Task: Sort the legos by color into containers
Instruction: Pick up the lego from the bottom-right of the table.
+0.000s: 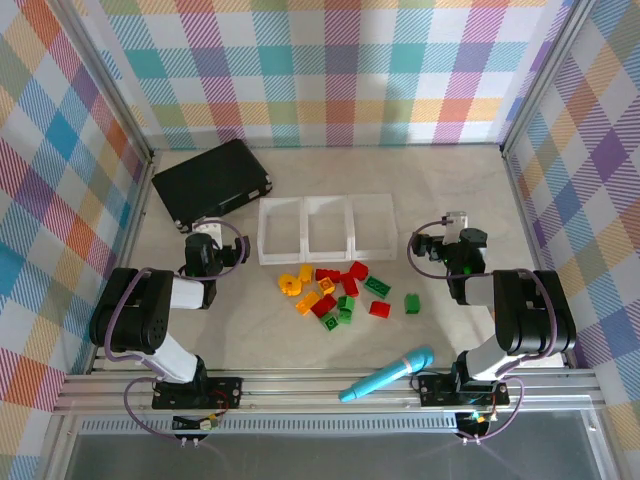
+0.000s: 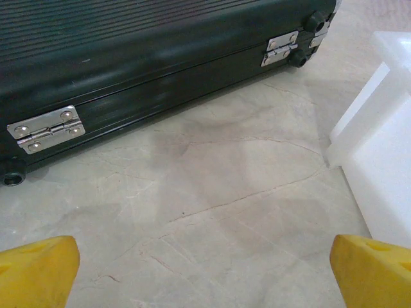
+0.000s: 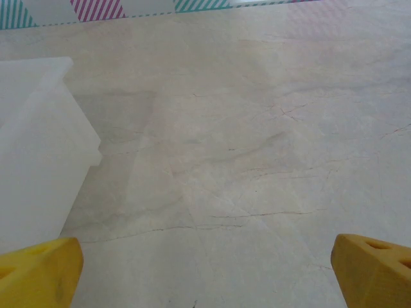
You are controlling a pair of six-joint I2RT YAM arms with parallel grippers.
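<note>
Red, green and yellow-orange legos (image 1: 335, 292) heaped at 6 o'clock of the containers (image 1: 305, 225); we place them at 4 o'clock from the spread, empty left fingers (image 2: 35, 273), 8 o'clock from the spread right fingers (image 3: 372, 269)

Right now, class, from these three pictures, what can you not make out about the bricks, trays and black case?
- Top view: exact count of the legos; they are small and bunched together.
- Left wrist view: the black case runs off the top and left edges; the containers are cut by the right edge, insides unseen.
- Right wrist view: the containers' end wall, cut by the left edge.
</note>
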